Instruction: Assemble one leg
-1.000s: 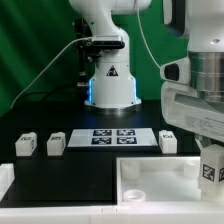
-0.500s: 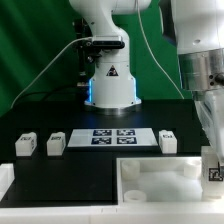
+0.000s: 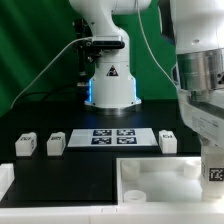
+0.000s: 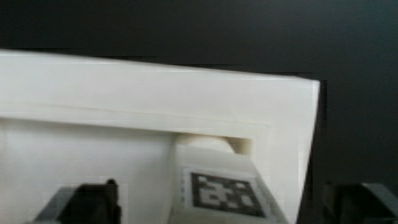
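Note:
One leg (image 3: pixel 214 172), a small white block with a black-and-white tag, stands upright at the corner of the large white tabletop (image 3: pixel 150 178) at the exterior view's right. My gripper (image 3: pixel 211 158) is directly above and around it. In the wrist view the leg (image 4: pixel 224 188) rises from the tabletop's corner (image 4: pixel 125 90), midway between my gripper's (image 4: pixel 224 206) dark fingers (image 4: pixel 89 202). A strip of white tabletop shows on each side between finger and leg, so the jaws stand open around it. Three more legs (image 3: pixel 26 145), (image 3: pixel 56 144), (image 3: pixel 167 141) lie on the black table.
The marker board (image 3: pixel 112 136) lies flat behind the tabletop, in front of the arm's base (image 3: pixel 108 85). A white part (image 3: pixel 5 180) shows at the exterior view's left edge. White cables hang against the green backdrop.
My gripper has turned about the leg. The leg stays at the tabletop's corner, sitting a little lower. The loose legs have not moved.

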Action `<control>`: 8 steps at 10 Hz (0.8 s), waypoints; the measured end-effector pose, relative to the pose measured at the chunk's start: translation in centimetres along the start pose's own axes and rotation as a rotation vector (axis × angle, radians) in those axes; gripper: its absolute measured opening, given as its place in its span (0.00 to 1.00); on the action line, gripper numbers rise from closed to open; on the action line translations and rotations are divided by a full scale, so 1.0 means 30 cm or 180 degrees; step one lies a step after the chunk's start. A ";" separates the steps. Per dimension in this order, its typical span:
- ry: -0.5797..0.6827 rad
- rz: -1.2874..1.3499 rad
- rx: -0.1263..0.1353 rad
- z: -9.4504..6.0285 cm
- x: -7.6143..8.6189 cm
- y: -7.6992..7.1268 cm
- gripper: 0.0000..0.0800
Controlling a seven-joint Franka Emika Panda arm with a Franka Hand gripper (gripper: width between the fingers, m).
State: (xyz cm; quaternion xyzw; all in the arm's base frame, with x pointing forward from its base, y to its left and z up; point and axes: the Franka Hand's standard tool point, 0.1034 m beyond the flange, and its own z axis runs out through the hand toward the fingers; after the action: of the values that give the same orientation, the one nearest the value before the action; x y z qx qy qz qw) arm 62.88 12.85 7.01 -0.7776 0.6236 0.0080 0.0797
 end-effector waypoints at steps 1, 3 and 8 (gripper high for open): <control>0.0035 -0.0509 -0.0026 -0.001 -0.002 0.000 0.75; 0.0132 -0.1354 -0.0013 -0.002 -0.025 -0.007 0.80; 0.0221 -0.3096 -0.0147 -0.006 0.044 -0.004 0.81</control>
State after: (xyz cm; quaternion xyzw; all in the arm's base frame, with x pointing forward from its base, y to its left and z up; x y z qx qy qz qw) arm 63.27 11.58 7.04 -0.9802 0.1899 -0.0423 0.0360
